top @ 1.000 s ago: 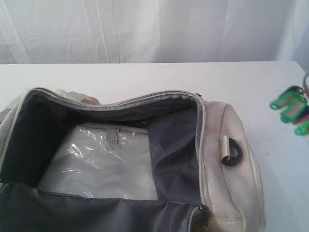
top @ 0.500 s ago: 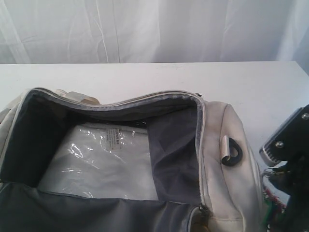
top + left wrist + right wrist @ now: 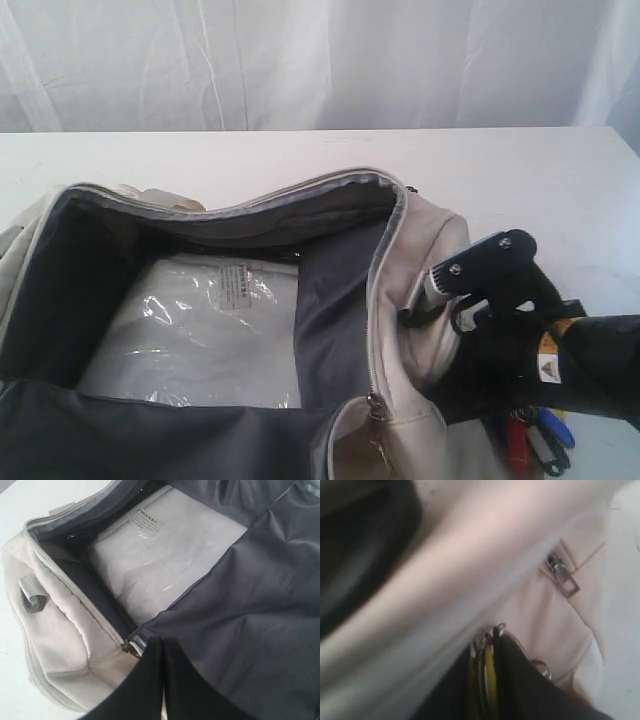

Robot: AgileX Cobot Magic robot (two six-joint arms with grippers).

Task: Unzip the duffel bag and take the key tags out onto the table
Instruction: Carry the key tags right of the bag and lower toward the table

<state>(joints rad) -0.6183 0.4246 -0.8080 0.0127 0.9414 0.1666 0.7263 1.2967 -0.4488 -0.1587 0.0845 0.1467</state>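
Observation:
The cream duffel bag (image 3: 410, 250) lies unzipped on the white table (image 3: 250, 150), its dark grey lining (image 3: 330, 320) showing. My right gripper (image 3: 487, 646) is shut on the key tags (image 3: 489, 680); yellow tags sit between its black fingers (image 3: 522, 685). It presses against the outside of the bag's right end. In the exterior view red and blue key tags (image 3: 528, 440) hang under the right arm (image 3: 500, 290), just above the table. My left gripper (image 3: 163, 643) is shut, its tips at the bag's near rim beside the zipper slider (image 3: 131, 649). What it pinches, if anything, does not show.
A white package in clear plastic (image 3: 190, 330) fills the bag's floor. The bag's near flap (image 3: 250, 630) lies folded open toward me. A grey strap loop with a black D-ring (image 3: 31, 600) sits on the bag's right end. White curtain (image 3: 300, 60) hangs behind the table.
My right arm has come in from the right edge and down to the bag's right end, carrying the key tags. The bag's right end has been pushed leftward.

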